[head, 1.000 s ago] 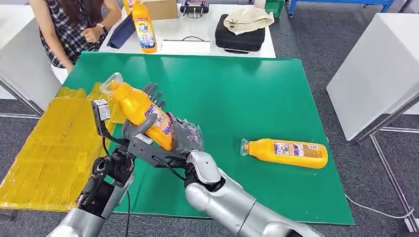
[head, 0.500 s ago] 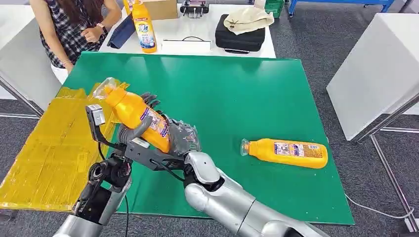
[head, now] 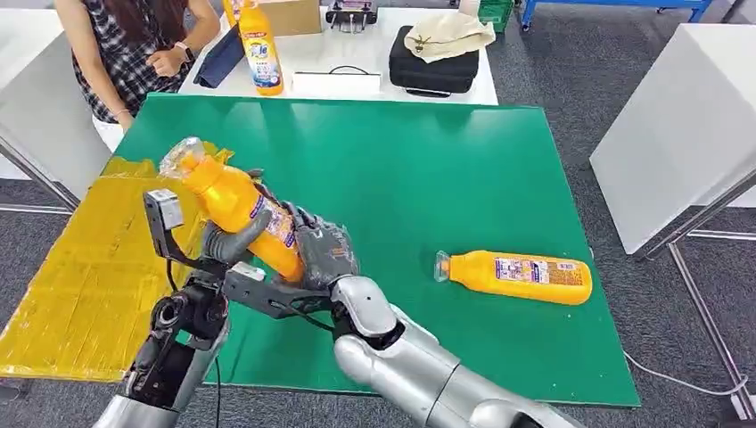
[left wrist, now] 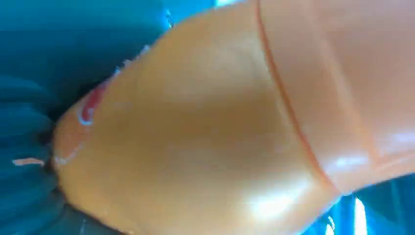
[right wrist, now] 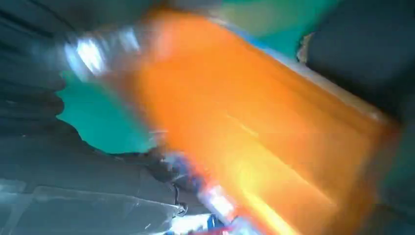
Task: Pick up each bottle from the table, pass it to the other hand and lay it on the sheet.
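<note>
Bottle (head: 239,212), orange with a clear cap, is tilted above the green tabletop's (head: 428,178) left side, gripped by both left hand (head: 227,239) and right hand (head: 323,251): mid-handover, I judge. Next, the right hand must let go, then the bottle goes to the yellow sheet (head: 80,267). Second bottle (head: 517,276) lies on the tabletop; contents unclear.

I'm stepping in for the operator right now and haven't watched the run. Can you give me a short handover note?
Left hand and right hand both grip the tilted orange bottle above the green table, its cap toward the yellow sheet.
Handover is under way; which hand bears the bottle is unclear.
A second bottle lies on its side on the table to the right.
No bottle lies on the sheet yet.
Still to do: release the right hand, lay this bottle down, then move the second.
</note>
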Available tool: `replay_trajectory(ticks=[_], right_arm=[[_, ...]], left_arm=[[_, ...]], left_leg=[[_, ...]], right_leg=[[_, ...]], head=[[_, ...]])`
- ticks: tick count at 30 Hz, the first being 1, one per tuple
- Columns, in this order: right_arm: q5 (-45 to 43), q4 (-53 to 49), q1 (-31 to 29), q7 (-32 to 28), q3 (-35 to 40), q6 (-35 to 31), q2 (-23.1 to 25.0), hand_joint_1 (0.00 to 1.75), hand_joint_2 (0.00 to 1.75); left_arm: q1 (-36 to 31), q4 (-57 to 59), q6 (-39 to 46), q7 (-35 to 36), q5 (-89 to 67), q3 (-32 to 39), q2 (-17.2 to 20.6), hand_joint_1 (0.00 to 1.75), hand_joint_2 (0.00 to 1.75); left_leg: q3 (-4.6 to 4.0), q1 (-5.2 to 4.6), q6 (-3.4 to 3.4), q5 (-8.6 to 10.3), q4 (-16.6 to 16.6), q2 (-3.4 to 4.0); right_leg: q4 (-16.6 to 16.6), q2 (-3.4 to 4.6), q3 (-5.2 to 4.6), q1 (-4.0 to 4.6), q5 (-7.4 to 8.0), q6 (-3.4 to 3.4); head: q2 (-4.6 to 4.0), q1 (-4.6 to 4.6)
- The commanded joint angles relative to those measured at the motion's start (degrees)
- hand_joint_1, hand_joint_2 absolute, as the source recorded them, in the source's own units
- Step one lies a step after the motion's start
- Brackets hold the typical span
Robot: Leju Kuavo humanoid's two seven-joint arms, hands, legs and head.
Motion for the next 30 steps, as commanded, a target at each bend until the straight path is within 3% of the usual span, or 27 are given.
replay_trajectory(ticks=[1,6,8,10,12,16,18,19,21,23,25,30], right_arm=[[12.40,-34.13,15.53,-2.87,-28.20,5.43,-9.20,0.00,0.00],[13.67,-32.80,16.13,-3.01,-27.92,5.22,-7.83,0.00,0.00],[14.53,-35.82,17.89,-2.42,-30.52,1.64,-8.15,0.00,0.00],[14.20,-45.43,22.40,-3.44,-34.53,2.87,-10.85,0.00,0.00],[13.83,-51.34,25.96,-5.27,-38.56,4.42,-12.29,0.00,0.00],[11.35,-53.34,28.53,-8.11,-41.28,4.79,-13.46,0.00,0.00],[10.87,-53.83,28.70,-8.78,-42.40,4.40,-13.48,0.00,0.00],[10.22,-54.45,28.92,-9.39,-42.90,4.94,-14.02,0.00,0.00],[9.56,-56.05,30.25,-10.29,-43.89,5.12,-14.84,0.00,0.00],[9.59,-57.44,31.61,-10.40,-44.29,5.04,-15.17,0.00,0.00],[9.98,-59.72,33.68,-10.49,-44.66,4.88,-15.29,0.00,0.00],[10.11,-60.18,34.53,-10.53,-44.50,4.83,-15.50,0.00,0.00]], left_arm=[[-0.52,-3.54,15.76,-5.41,-26.15,10.42,3.93,1.75,1.75],[-0.82,-3.27,15.53,-5.59,-26.83,10.36,2.89,1.75,1.75],[-1.57,-1.94,26.71,-5.13,-39.16,9.58,3.95,1.75,1.75],[-3.03,1.66,38.43,-2.85,-56.39,10.02,5.40,1.75,1.75],[-3.99,6.92,48.49,4.61,-84.41,10.77,7.27,1.75,1.75],[-5.61,13.45,48.49,8.15,-95.64,11.09,7.81,1.75,1.75],[-8.74,22.47,48.49,12.08,-104.15,9.01,8.55,1.75,1.75],[-11.97,30.48,48.49,18.43,-104.15,-0.44,11.34,1.75,1.75],[-17.62,43.96,47.74,23.07,-104.15,-10.57,10.83,1.75,1.75],[-19.15,48.23,45.44,23.28,-104.15,-12.86,9.43,1.75,1.75],[-19.78,50.76,42.27,22.76,-104.15,-11.89,7.64,1.75,1.75],[-19.48,50.87,42.18,23.07,-104.15,-12.55,7.70,1.75,1.75]], left_leg=[[0.09,0.05,0.01,-0.11,0.06,-0.16],[0.03,0.01,0.02,-0.05,0.03,-0.26],[0.20,-0.02,0.02,-0.12,0.03,-0.26],[-0.01,-0.01,0.01,-0.02,-0.01,-0.32],[0.08,-0.01,-0.02,-0.01,-0.02,-0.47],[0.05,-0.04,-0.02,0.03,-0.05,-0.42],[0.16,-0.05,-0.01,0.00,-0.06,-0.56],[0.07,-0.02,-0.02,0.03,-0.06,-0.53],[0.11,-0.07,-0.03,0.07,-0.10,-0.64],[0.31,-0.07,-0.03,0.07,-0.13,-0.92],[0.13,-0.07,-0.01,0.11,-0.09,-0.73],[0.14,-0.03,-0.03,-0.03,0.01,-0.33]], right_leg=[[-0.01,-0.26,0.18,0.07,-0.14,0.03],[-0.04,-0.39,0.18,0.02,-0.10,0.03],[-0.03,-0.44,0.34,0.00,-0.18,0.05],[-0.06,-0.42,0.16,0.00,-0.09,0.03],[-0.07,-0.62,0.26,0.00,-0.16,0.03],[-0.10,-0.47,0.18,-0.04,-0.08,0.02],[-0.09,-0.59,0.36,-0.05,-0.12,0.03],[-0.10,-0.55,0.24,-0.02,-0.07,0.03],[-0.09,-0.69,0.24,-0.07,-0.12,0.03],[-0.13,-1.04,0.56,-0.05,-0.21,0.04],[-0.12,-0.79,0.28,-0.06,-0.11,0.02],[-0.06,-0.38,0.25,-0.02,-0.08,-0.01]], head=[[0.00,-0.04],[0.00,-0.02],[0.00,0.00],[0.00,-0.02],[0.00,0.02],[0.00,-0.04],[-0.02,-0.02],[0.00,-0.07],[0.00,0.00],[0.00,-0.09],[-0.02,-0.04],[0.00,-0.04]])
